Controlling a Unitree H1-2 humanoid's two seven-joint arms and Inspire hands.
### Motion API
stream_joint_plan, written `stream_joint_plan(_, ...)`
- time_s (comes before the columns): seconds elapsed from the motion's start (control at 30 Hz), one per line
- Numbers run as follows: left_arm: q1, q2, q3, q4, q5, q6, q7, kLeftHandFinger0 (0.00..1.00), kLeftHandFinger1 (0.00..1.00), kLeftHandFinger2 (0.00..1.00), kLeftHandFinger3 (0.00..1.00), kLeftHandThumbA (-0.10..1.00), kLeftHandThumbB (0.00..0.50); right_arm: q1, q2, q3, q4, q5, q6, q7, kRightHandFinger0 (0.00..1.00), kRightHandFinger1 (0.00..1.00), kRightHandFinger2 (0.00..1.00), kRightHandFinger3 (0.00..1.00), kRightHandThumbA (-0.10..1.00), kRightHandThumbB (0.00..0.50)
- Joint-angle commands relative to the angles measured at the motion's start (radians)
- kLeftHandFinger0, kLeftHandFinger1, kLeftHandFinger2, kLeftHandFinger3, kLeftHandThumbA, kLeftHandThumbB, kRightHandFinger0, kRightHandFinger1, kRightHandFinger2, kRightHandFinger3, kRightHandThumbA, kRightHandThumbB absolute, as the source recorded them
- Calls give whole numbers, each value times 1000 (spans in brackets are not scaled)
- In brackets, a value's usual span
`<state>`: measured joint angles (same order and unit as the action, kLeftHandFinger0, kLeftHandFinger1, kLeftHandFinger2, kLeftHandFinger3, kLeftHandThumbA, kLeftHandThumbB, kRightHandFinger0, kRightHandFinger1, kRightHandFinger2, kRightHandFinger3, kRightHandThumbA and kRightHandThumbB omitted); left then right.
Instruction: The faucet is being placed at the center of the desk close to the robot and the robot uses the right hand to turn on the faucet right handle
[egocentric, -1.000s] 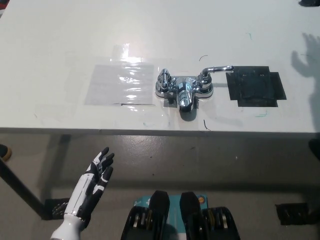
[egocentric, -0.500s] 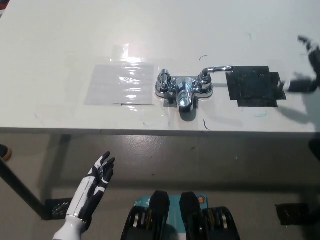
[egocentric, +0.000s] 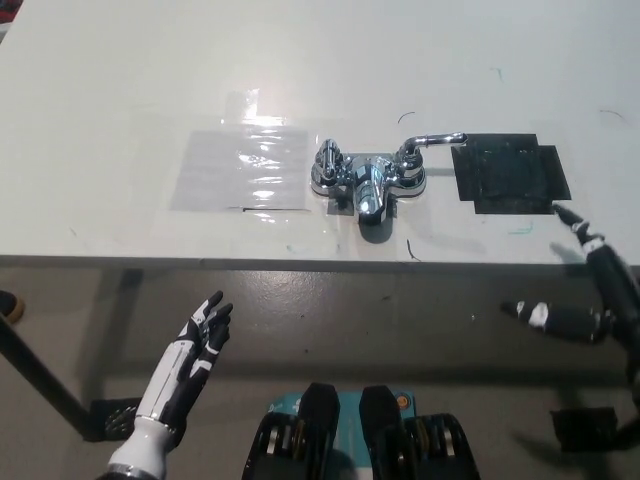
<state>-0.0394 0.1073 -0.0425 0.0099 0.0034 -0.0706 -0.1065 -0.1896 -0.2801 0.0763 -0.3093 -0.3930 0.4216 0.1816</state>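
Faucet (egocentric: 368, 180) on desk (egocentric: 400, 60); right robot hand (egocentric: 598, 300) apart, fingers (egocentric: 540, 315) splayed.

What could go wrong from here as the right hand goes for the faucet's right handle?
The open right hand is by the near edge of the desk and might clip it reaching in. The right handle is a thin shiny lever; the hand could slip off or bump the faucet. The left hand hangs low, open.
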Motion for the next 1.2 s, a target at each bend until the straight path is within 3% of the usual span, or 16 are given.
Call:
stream_joint_plan(0.0, -111, 18, 25, -35, -36, -15, -12, 1000, 1000, 1000, 1000, 857, 98, 90, 89, -137, -641, 387, -418, -208, 1000, 1000, 1000, 1000, 1000, 271)
stream_joint_plan(0.07, -117, 18, 27, -38, -36, -9, -9, 1000, 1000, 1000, 1000, 857, 92, 102, 104, -129, -633, 394, -441, -204, 1000, 1000, 1000, 1000, 1000, 207)
stream_joint_plan(0.17, -121, 16, 30, -30, -43, -22, -9, 1000, 1000, 1000, 1000, 849, 90, 143, 132, -126, -555, 431, -489, -180, 1000, 1000, 1000, 1000, 1000, 184)
stream_joint_plan(0.27, -120, 16, 33, -28, -42, -31, -7, 1000, 1000, 1000, 1000, 849, 92, 188, 133, -126, -447, 425, -511, -138, 1000, 1000, 1000, 1000, 1000, 231)
stream_joint_plan(0.37, -115, 18, 31, -29, -42, -36, -11, 1000, 1000, 1000, 1000, 854, 91, 201, 160, -114, -254, 366, -529, -123, 1000, 1000, 1000, 1000, 1000, 211)
stream_joint_plan(0.47, -111, 15, 25, -25, -40, -41, -14, 1000, 1000, 1000, 1000, 852, 80, 204, 167, -117, -92, 340, -552, -121, 1000, 1000, 1000, 1000, 1000, 156)
stream_joint_plan(0.5, -106, 14, 22, -20, -38, -50, -15, 1000, 1000, 1000, 1000, 852, 77, 206, 170, -120, -35, 331, -551, -123, 1000, 1000, 1000, 1000, 1000, 172)
stream_joint_plan(0.6, -87, 13, 17, -31, -34, -39, -16, 1000, 1000, 1000, 1000, 853, 73, 203, 176, -119, 77, 332, -588, -113, 1000, 1000, 1000, 1000, 982, 100)
stream_joint_plan(0.7, -64, 8, 15, -40, -40, -36, -17, 1000, 1000, 1000, 1000, 829, 75, 211, 188, -120, 148, 353, -588, -96, 1000, 1000, 1000, 1000, 964, 117)
stream_joint_plan(0.73, -59, 8, 14, -40, -39, -39, -18, 1000, 1000, 1000, 1000, 826, 73, 213, 199, -125, 167, 383, -583, -84, 1000, 1000, 1000, 1000, 879, 82)
stream_joint_plan(0.77, -52, 8, 11, -42, -38, -41, -20, 1000, 1000, 1000, 1000, 825, 71, 217, 207, -130, 185, 400, -581, -77, 1000, 1000, 1000, 1000, 872, 120)
stream_joint_plan(0.87, -34, 7, 8, -54, -35, -32, -20, 1000, 1000, 1000, 1000, 822, 73, 223, 222, -138, 243, 400, -605, -77, 1000, 1000, 1000, 1000, 893, 138)
stream_joint_plan(0.97, -26, 8, 6, -59, -32, -36, -19, 1000, 1000, 1000, 1000, 815, 58, 226, 230, -141, 276, 392, -628, -80, 1000, 1000, 1000, 1000, 891, 118)
stream_joint_plan(1.17, 13, 7, -2, -72, -27, -37, -20, 1000, 1000, 1000, 1000, 813, 73, 268, 240, -144, 302, 406, -659, -76, 1000, 1000, 1000, 1000, 886, 117)
